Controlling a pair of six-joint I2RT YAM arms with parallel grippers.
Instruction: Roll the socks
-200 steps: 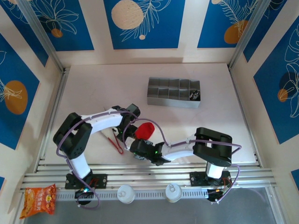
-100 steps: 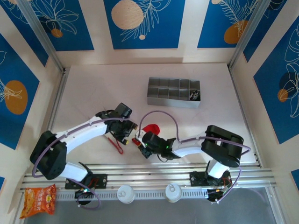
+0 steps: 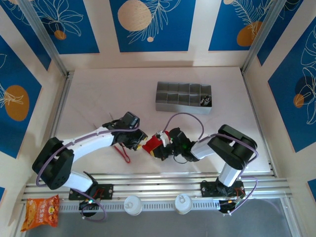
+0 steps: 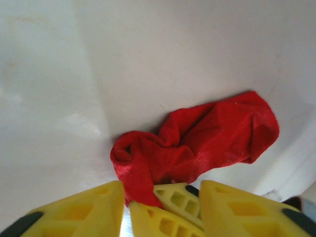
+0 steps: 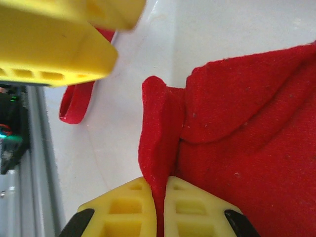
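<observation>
An orange snack bag (image 3: 42,210) lay in the lower left corner of the top view. Two white round caps (image 3: 132,204) sat on the metal rail along the bottom, between the arm bases. Just above the rail, a little left of centre, the two arms met over the white table (image 3: 98,98).

The right gripper (image 5: 159,186) was clenched on a fold of the red sock (image 5: 247,123). In the right wrist view the cloth rose as a narrow ridge from between the two yellow fingers at the bottom edge. The rest of the sock spread over the right half of that frame, on the table.

The left gripper (image 4: 162,190) was released and grasped nothing. Its yellow fingers (image 4: 84,207) stood apart at the bottom of the left wrist view, with the sock's near end and the right gripper's tips showing between them. From above, the sock was a small red bunch between the two grippers.

The red-handled tongs (image 3: 122,150) lay just below and left of the left gripper, apart from the sock. Farther up, right of centre, stood a grey divided tray (image 3: 183,98), well apart from the sock. A dark item with pale streaks (image 3: 206,100) lay in its right-end compartment, too small to name.
</observation>
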